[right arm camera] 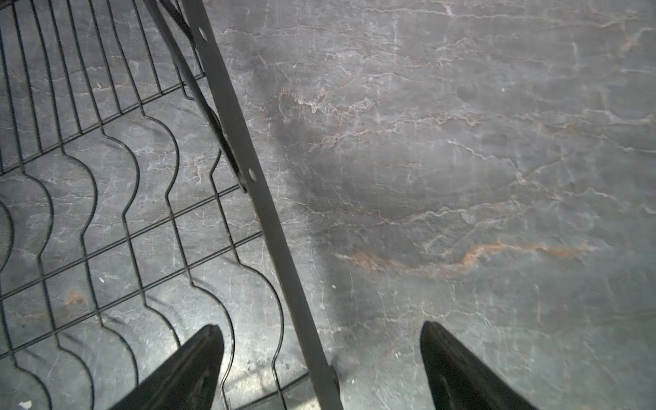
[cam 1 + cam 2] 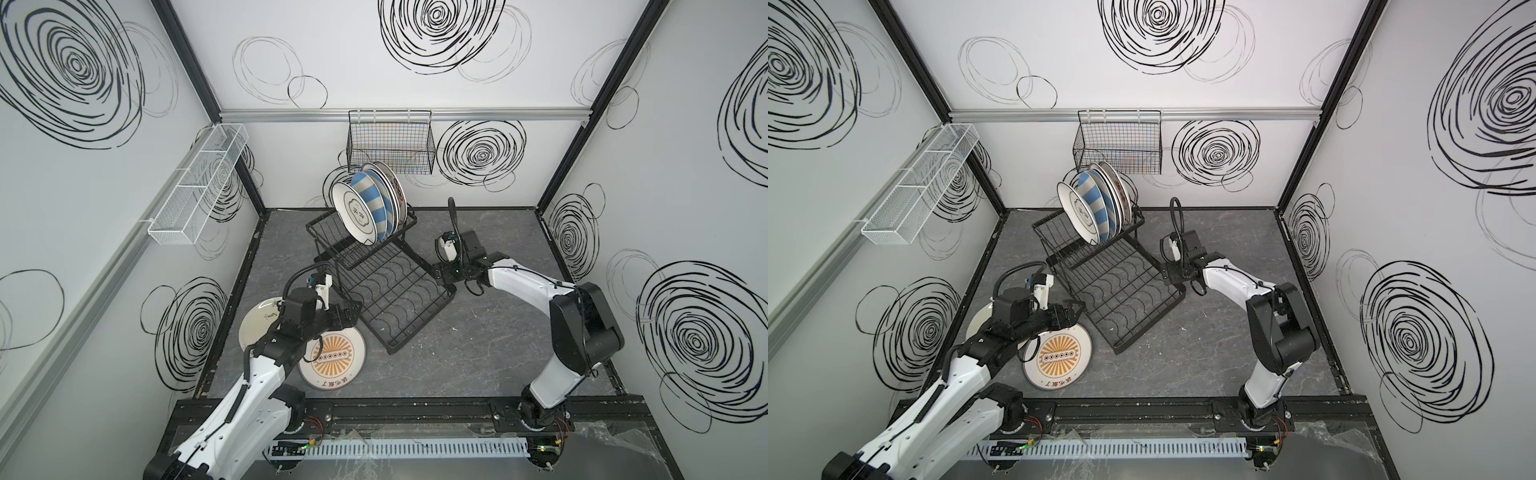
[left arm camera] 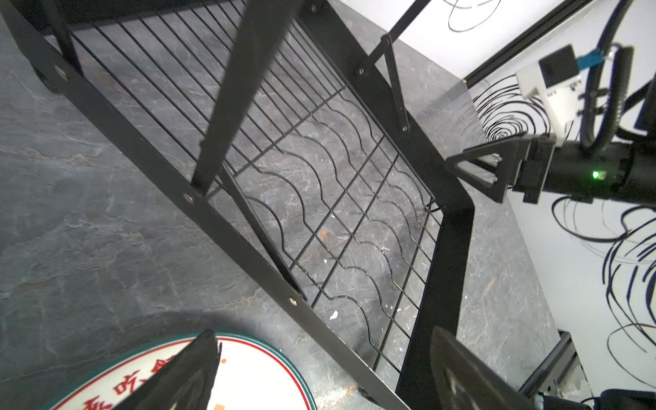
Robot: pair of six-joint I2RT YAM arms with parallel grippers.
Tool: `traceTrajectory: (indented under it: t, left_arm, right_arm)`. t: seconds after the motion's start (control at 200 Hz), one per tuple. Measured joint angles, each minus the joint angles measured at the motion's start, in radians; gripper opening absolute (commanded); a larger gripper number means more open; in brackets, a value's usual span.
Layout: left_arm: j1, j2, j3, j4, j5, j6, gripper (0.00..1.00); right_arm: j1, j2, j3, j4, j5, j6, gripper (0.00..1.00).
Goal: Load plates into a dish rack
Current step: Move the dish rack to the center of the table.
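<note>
Left wrist view: we see the left gripper (image 3: 323, 332) with its fingers (image 3: 191, 365) spread wide and empty, one hanging over the rim of the orange sunburst plate (image 3: 255, 376), contact unclear. In both top views that plate lies flat by the tabletop's (image 2: 478, 353) front edge, toward its left corner, just beside the dish rack's (image 2: 399, 299) lower tray, so we judge the left arm nearer. The right gripper (image 1: 319, 326), likewise gaping and empty, hangs over the rack's opposite side rail, well apart from the plate.

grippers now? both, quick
Left gripper: open, empty, one finger over a plate.
Right gripper: open, empty, the rack rail between its jaws, not gripped.
</note>
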Motion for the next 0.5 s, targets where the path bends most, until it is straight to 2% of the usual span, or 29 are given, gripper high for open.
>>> traceTrajectory:
  t: [0.21, 0.5]
  left_arm:
    - [-0.11, 0.04, -0.06, 0.076, -0.058, -0.039, 0.96]
    - [-0.251, 0.151, -0.063, 0.181, -0.127, -0.043, 0.96]
  right_arm:
    - [0.0, 0.061, 0.005, 0.002, -0.018, -0.006, 0.87]
    - [-0.007, 0.082, -0.002, 0.004, -0.025, -0.003, 0.85]
